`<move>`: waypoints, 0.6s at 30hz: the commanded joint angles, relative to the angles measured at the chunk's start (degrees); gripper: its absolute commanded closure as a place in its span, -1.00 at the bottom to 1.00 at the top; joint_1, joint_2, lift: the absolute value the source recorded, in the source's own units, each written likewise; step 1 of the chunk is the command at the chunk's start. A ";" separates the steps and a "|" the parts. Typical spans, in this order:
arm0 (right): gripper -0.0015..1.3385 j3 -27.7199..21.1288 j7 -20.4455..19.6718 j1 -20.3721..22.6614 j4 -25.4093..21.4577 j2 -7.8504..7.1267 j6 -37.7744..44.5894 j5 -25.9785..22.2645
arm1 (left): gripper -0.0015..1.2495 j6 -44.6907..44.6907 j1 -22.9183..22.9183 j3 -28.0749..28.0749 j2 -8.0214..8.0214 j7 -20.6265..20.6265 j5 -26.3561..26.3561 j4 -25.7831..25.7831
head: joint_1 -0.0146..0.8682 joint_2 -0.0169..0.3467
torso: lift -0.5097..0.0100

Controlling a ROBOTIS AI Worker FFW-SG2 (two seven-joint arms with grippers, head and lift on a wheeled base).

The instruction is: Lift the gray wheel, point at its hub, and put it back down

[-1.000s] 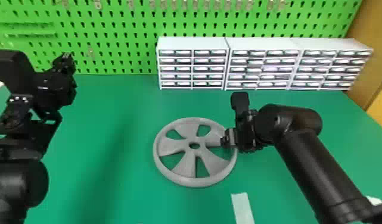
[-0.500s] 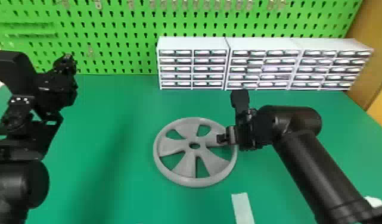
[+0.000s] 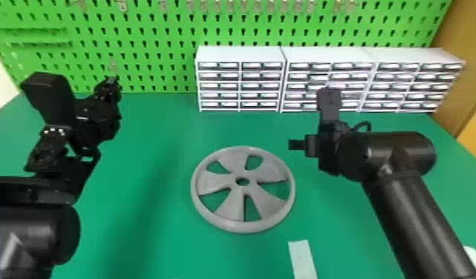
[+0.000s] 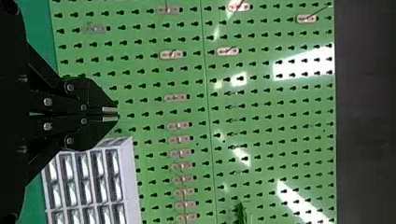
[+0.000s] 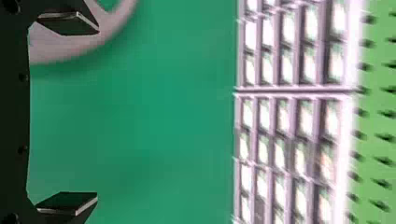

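Observation:
The gray wheel [image 3: 225,219] lies flat on the green table, its hub hole facing up. To its upper right in the head view is my right gripper [image 3: 298,144], apart from the wheel and raised above the table. In the right wrist view the right gripper [image 5: 74,114] is open wide with nothing between its fingers, and part of the wheel's rim [image 5: 60,51] shows past one finger. My left gripper [image 3: 112,83] is held up at the left, away from the wheel; in the left wrist view the left gripper [image 4: 114,114] has its fingertips together, holding nothing.
White drawer units [image 3: 240,53] stand in a row at the table's back right, against a green pegboard [image 3: 155,44]. A pale strip [image 3: 302,258] lies on the table in front of the wheel, to the right. The green table [image 3: 147,141] spreads out around the wheel.
My right gripper has left the wheel's right rim, moving up and slightly away to the back right. The wheel stays in the same place. The left arm has moved slightly to the right.

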 commanded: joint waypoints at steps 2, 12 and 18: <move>-0.94 -2.39 0.00 4.39 -6.63 -1.13 -6.83 0.86 | 0.92 0.03 -0.85 -2.60 0.35 0.00 0.12 0.87 | 0.60 -0.65 | 0.62; -0.97 -5.29 4.30 11.60 -13.14 -1.84 -21.51 3.32 | 0.51 -0.06 -2.17 -3.83 0.44 0.00 -0.05 2.10 | 0.60 -0.65 | 0.62; -0.96 -5.38 8.52 13.88 -13.84 -2.10 -29.95 4.82 | 0.38 -0.41 -2.52 -3.74 0.44 0.09 -0.93 2.63 | 0.60 -0.65 | 0.62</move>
